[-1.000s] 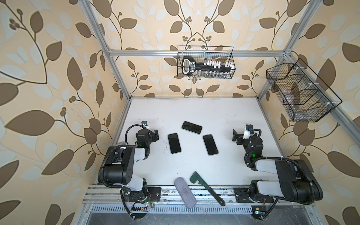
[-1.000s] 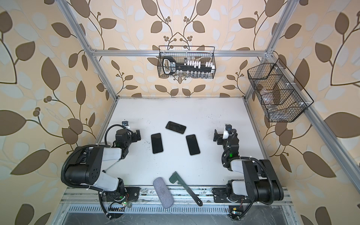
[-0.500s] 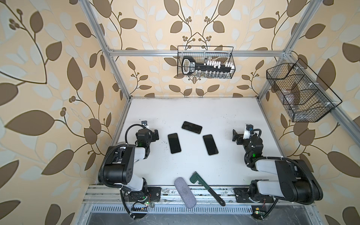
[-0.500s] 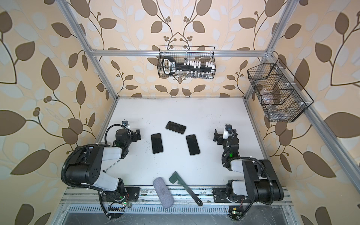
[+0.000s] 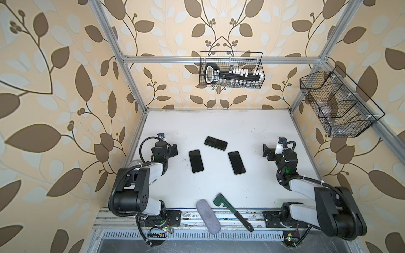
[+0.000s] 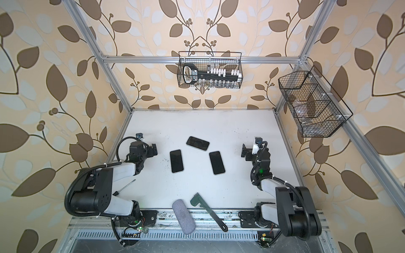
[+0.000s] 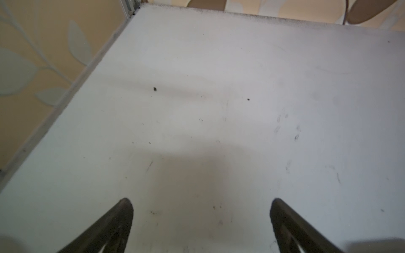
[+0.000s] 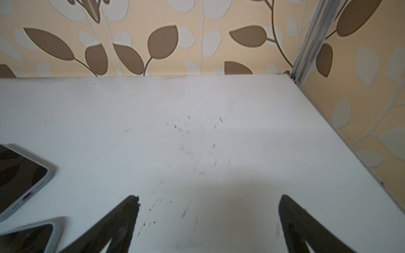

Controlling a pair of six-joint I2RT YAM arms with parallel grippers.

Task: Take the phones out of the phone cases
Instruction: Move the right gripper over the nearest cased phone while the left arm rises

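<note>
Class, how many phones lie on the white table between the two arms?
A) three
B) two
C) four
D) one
A: a top view shows the left phone, the back phone and the right phone, and no others.

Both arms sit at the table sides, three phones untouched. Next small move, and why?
Probably ease the right gripper toward the nearest cased phone. The gripper is open, empty, touching nothing, and that phone lies flat, screen up, closest to it.

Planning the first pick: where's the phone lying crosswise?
In both top views the crosswise phone sits centrally, behind and between the left phone and the right phone, touching neither.
</note>
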